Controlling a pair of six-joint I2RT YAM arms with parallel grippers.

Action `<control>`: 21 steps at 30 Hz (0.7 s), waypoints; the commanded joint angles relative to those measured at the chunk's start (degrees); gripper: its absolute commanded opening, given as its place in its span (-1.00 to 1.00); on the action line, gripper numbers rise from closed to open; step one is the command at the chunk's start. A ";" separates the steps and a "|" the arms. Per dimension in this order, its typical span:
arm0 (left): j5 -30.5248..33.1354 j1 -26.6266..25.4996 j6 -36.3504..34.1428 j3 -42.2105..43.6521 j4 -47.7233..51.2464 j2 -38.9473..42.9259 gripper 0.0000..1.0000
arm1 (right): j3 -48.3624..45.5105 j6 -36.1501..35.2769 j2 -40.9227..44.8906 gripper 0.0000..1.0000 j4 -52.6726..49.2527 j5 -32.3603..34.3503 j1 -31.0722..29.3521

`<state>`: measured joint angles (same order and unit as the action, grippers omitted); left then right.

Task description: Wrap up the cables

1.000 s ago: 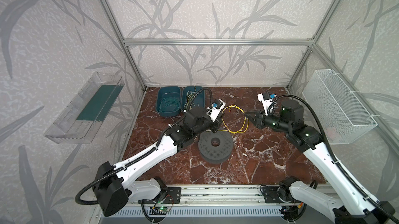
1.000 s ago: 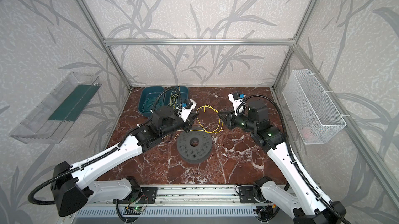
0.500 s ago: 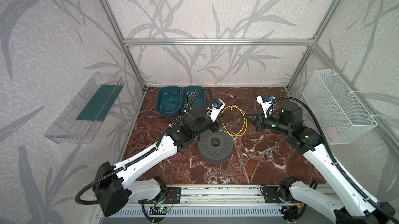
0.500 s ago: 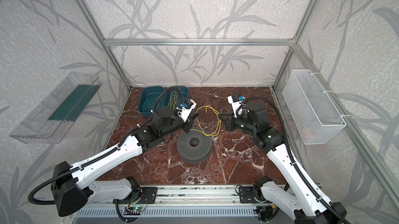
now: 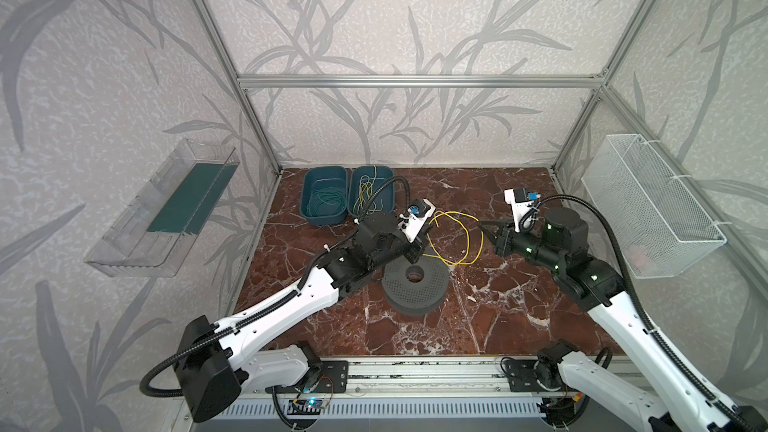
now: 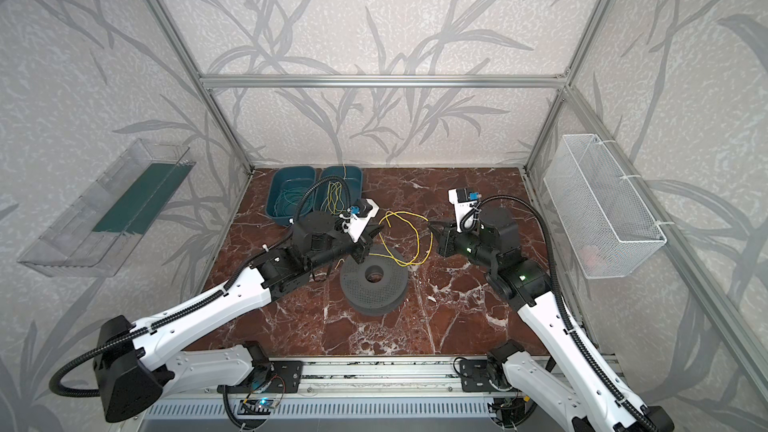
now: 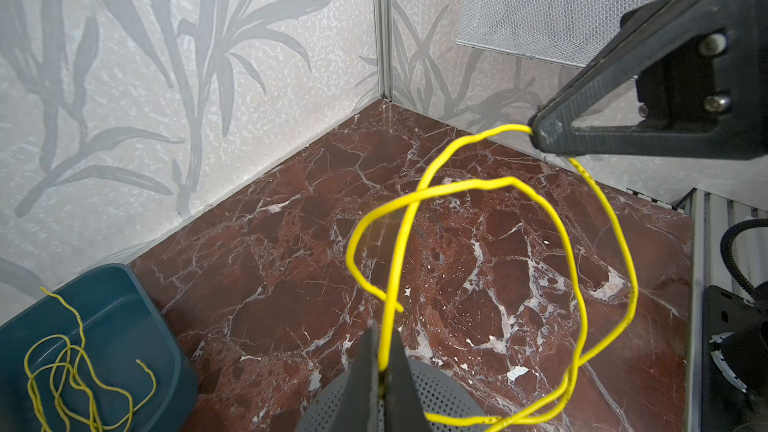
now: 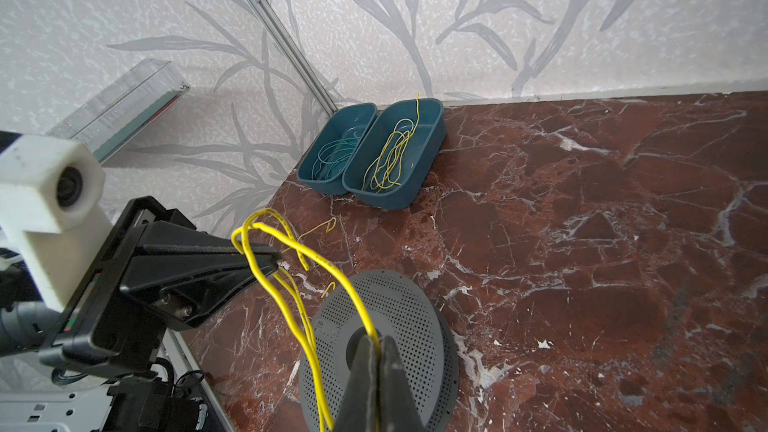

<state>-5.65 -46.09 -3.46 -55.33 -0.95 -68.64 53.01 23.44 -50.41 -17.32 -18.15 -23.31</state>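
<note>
We hold one yellow cable [image 5: 456,213] lifted just behind the grey perforated disc [image 5: 415,297], in about two loose loops. Our left gripper [image 7: 383,344] is pinched tight on it, and our right gripper [image 8: 376,346] is clamped on another part. We judge the coil unfinished. More yellow cables [image 5: 365,195] wait in the blue bin [image 5: 390,186], farther behind the disc.

I work in a robotics lab test cell: alu frame [image 5: 415,81] w/ leaf-print panels [image 5: 415,14] boxes me in, marble-look board [image 5: 498,305] serves as bench, my 2 arms [image 5: 291,305] are bolted to a slotted rail [image 5: 415,371], bare circuit board [image 5: 309,403] w/ wires sits at front edge.
</note>
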 commanded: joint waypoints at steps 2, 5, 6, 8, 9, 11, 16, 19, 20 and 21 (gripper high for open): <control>2.88 0.73 -0.89 0.35 0.25 2.51 -1.00 | -0.86 2.30 1.81 -1.00 1.35 8.26 0.99; 2.69 0.72 -0.64 0.33 0.17 2.42 -1.00 | 0.17 1.68 1.46 -0.98 1.04 5.87 0.99; 2.76 0.72 -0.51 0.29 0.16 2.31 -1.00 | 0.59 1.44 0.92 -0.85 1.00 4.23 0.99; 2.72 0.67 -0.19 -0.08 0.27 1.66 -1.00 | 1.60 0.91 0.33 -0.59 1.39 0.87 0.95; 2.53 0.67 -0.02 -0.48 0.48 1.38 -1.00 | 2.31 0.60 0.40 -0.55 1.04 0.42 0.75; 2.42 0.65 0.38 -1.08 0.94 0.60 -1.00 | 3.93 -0.74 1.20 -0.55 -0.04 0.23 0.02; 1.98 0.60 0.91 -2.28 1.48 -1.01 -1.00 | 7.67 -5.90 2.39 -0.58 -3.18 2.32 -4.68; 1.63 0.60 1.04 -2.76 1.61 -1.86 -1.00 | 10.00 -11.35 0.34 -0.59 -5.31 5.57 -10.88; 1.53 0.64 1.17 -2.92 1.71 -2.09 -1.00 | 10.91 -13.79 -1.00 -0.59 -6.24 7.67 -13.52; 1.38 0.64 1.17 -3.11 1.77 -2.27 -1.00 | 12.17 -15.93 -3.02 -0.58 -7.54 10.06 -16.00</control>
<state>-4.10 -45.58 -2.48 -56.12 0.21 -70.35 62.52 15.11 -50.46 -20.84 -13.54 -34.61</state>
